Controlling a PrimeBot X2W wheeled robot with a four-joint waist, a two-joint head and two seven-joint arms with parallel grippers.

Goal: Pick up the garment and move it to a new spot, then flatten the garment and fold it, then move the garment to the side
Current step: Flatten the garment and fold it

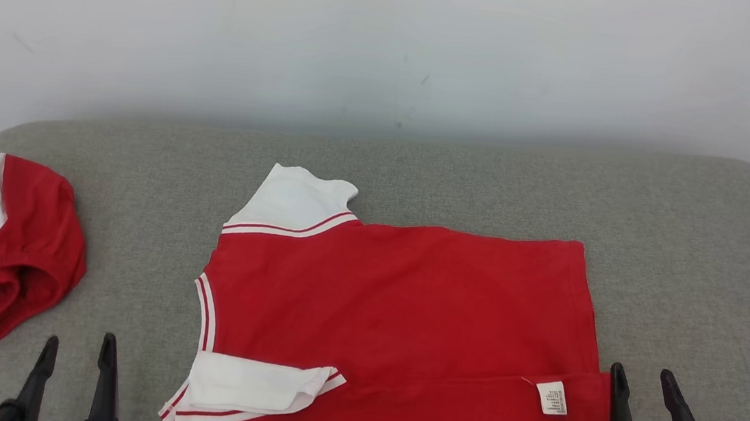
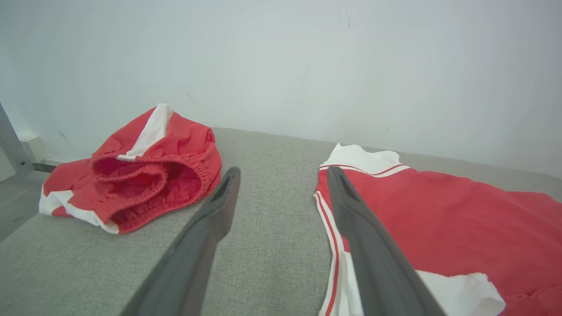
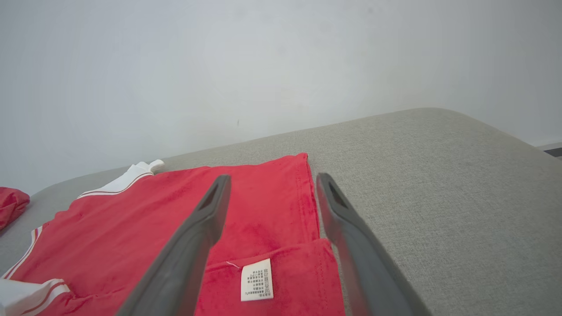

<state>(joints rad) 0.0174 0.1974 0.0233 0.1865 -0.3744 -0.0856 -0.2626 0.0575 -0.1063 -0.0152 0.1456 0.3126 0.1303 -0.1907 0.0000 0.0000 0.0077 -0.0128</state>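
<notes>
Red garment (image 1: 408, 296) lies flat on the middle of the grey cushion (image 1: 488, 180), its near edge folded over. Left gripper (image 1: 80, 338) and right gripper (image 1: 642, 370) sit beside its two ends, fingers spread wide, holding nothing; crumpled red shorts (image 1: 7, 244) lie further left

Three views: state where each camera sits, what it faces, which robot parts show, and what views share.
Head: up on the head, looking forward and down at the shirt on the grey cushion; left pincer lower left, right pincer lower right, both open.
Left wrist: low, along its own fingers, toward the shorts and the shirt's neck end.
Right wrist: low, along its own fingers, toward the shirt's hem and label.
Shared: all three show the shirt, the shorts and the wall.
</notes>
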